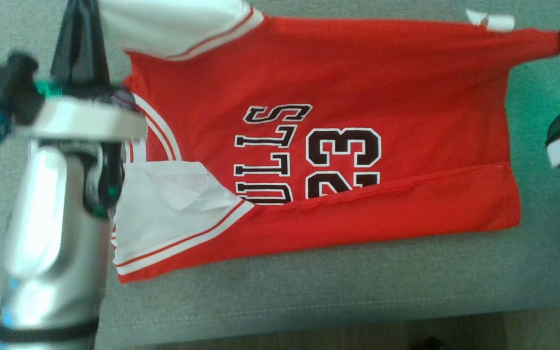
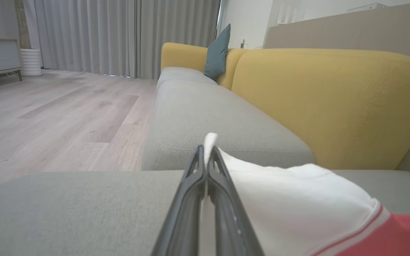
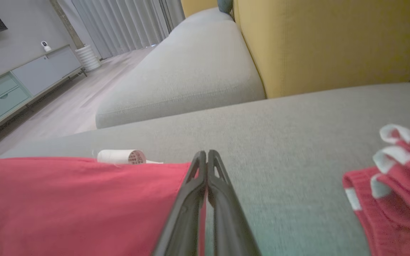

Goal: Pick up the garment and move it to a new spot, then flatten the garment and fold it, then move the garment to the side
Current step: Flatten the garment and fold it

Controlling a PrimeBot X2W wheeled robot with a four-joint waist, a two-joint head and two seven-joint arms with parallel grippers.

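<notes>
My left fingers (image 2: pixel 190 199) pinch the jersey's (image 1: pixel 338 73) white sleeve at ten o'clock. My right fingers (image 3: pixel 187 202) pinch its red corner at two o'clock, over the sofa seat (image 1: pixel 309 291).

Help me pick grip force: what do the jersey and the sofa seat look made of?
The jersey: thin, soft, matte cloth, red with white sleeves; it folds limply and shows a stitched hem. Probably a light knit, cotton or synthetic; too blurred to tell. The sofa seat: grey woven upholstery, matte, flecked, with a stitched seam near its front edge.
</notes>
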